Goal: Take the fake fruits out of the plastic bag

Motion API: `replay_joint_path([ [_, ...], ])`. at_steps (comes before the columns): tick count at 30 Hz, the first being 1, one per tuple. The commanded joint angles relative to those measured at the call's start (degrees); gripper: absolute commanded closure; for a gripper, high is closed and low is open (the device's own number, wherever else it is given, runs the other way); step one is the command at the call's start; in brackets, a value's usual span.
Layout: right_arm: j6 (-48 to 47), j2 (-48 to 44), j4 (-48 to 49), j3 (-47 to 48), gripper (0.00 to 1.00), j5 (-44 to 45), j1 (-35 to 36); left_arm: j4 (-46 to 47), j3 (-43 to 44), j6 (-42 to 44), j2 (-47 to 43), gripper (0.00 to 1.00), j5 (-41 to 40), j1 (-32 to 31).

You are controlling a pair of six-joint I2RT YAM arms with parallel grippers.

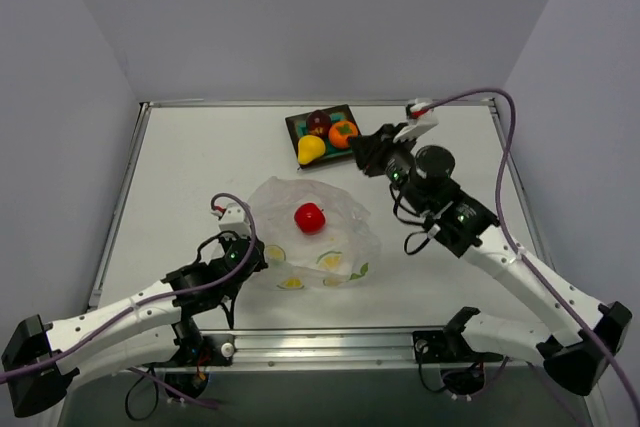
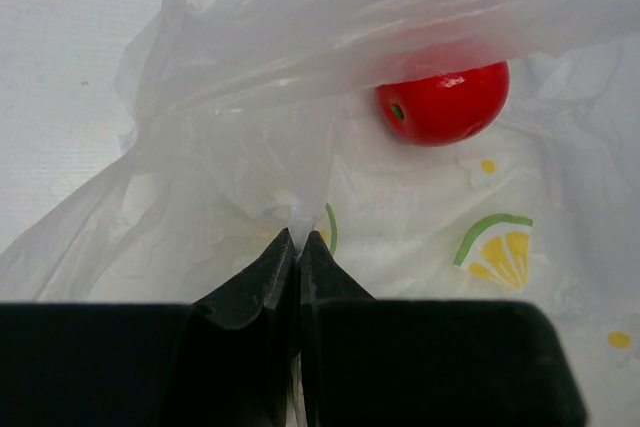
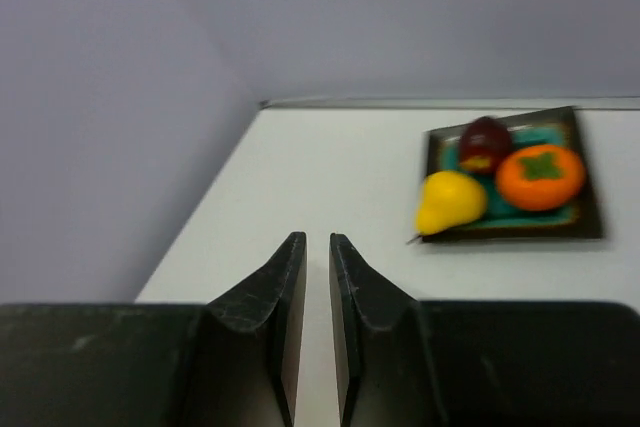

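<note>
The plastic bag (image 1: 340, 237) lies crumpled mid-table with the bright red fruit (image 1: 309, 217) inside it. My left gripper (image 1: 250, 247) is shut on a fold of the bag's near-left edge (image 2: 298, 217). The red fruit (image 2: 443, 102) lies ahead and to the right under the film. The maroon fruit (image 1: 319, 122), orange fruit (image 1: 343, 132) and yellow pear (image 1: 311, 149) sit on the teal plate (image 1: 292, 127). My right gripper (image 1: 358, 152) hovers just right of the plate, empty, its jaws a narrow slit apart (image 3: 318, 239). The plate's fruits show at the upper right of its view (image 3: 540, 175).
The plate (image 3: 590, 217) stands at the back of the table, behind the bag. Grey walls enclose the table on three sides. A raised metal rim (image 1: 120, 197) runs along the left edge.
</note>
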Motion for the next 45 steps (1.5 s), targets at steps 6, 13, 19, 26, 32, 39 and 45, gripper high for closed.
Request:
replay_joint_path([
  [6,0.86,-0.87,-12.01,-0.97,0.87,18.59,43.63,7.68,-1.84,0.94,0.58,0.98,1.05,-0.78],
  [13,4.38,9.34,-11.66,-2.97,0.87,31.06,50.62,12.26,-3.15,0.94,2.08,0.98,1.14,-1.4],
  [19,6.67,15.75,-6.93,-6.5,0.88,33.1,42.54,16.31,-5.62,-0.81,4.27,0.98,2.89,-2.46],
  [26,5.79,22.09,-2.7,-7.56,0.76,35.39,32.52,22.1,-8.08,-2.48,9.02,0.98,5.44,-2.98],
  [32,3.16,27.71,0.12,-6.33,0.14,30.92,26.53,25.62,-9.57,-3.45,12.01,0.97,6.76,-3.51],
  [39,1.31,35.08,4.77,-5.89,0.04,21.26,20.99,26.94,-9.84,-3.1,13.68,0.98,7.03,-3.6],
  [45,0.34,38.26,11.08,-6.15,0.08,17.38,19.24,27.91,-9.22,-2.92,15.78,0.98,7.29,-3.6],
])
